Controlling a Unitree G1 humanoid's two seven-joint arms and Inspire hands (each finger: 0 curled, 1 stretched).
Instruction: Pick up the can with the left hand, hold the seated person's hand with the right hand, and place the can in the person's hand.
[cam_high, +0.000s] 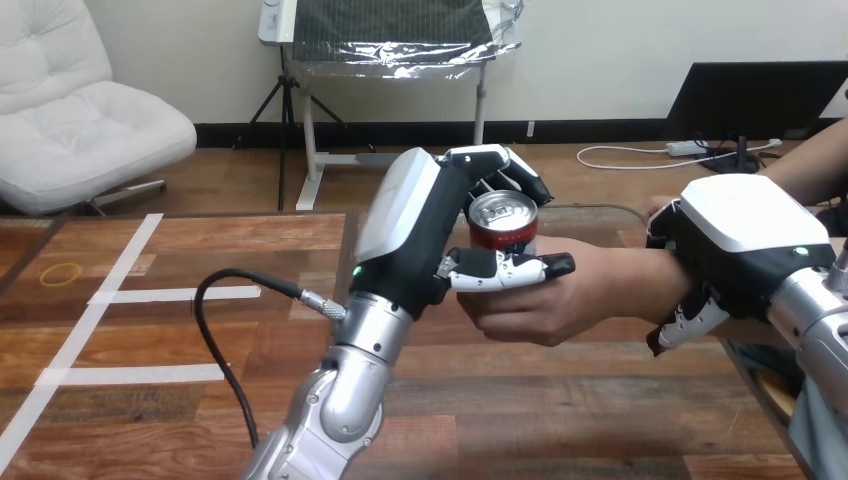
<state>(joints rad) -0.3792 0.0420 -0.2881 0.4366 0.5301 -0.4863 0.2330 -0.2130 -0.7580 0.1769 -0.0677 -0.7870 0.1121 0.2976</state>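
- Left forearm rises from the table's near edge, about mid-width, angling up toward the far right.
- Left hand is clamped on the can, w/ the thumb across the front and fingers wrapped round behind the rim.
- Can is upright, red w/ a silver top, held above the table's far right part.
- Person's hand reaches in from the right edge and sits cupped right under the can. Can't tell if the can's base touches the palm, as the robot's thumb hides that spot.
- Right hand lies over the person's wrist w/ fingers curled down round it, so it grips the wrist, not the hand proper.
- Step in hand, as I judge it: the handover, approx 1 move from done.
- To do it well:
  - Lower the can straight down till the base seats in the palm.
  - Hold it upright, w/ the right hand steady but not tight.
  - Let go only once the person's fingers close on the can.
  - Open the thumb 1st, then draw the left hand off leftward w/o tipping the can.
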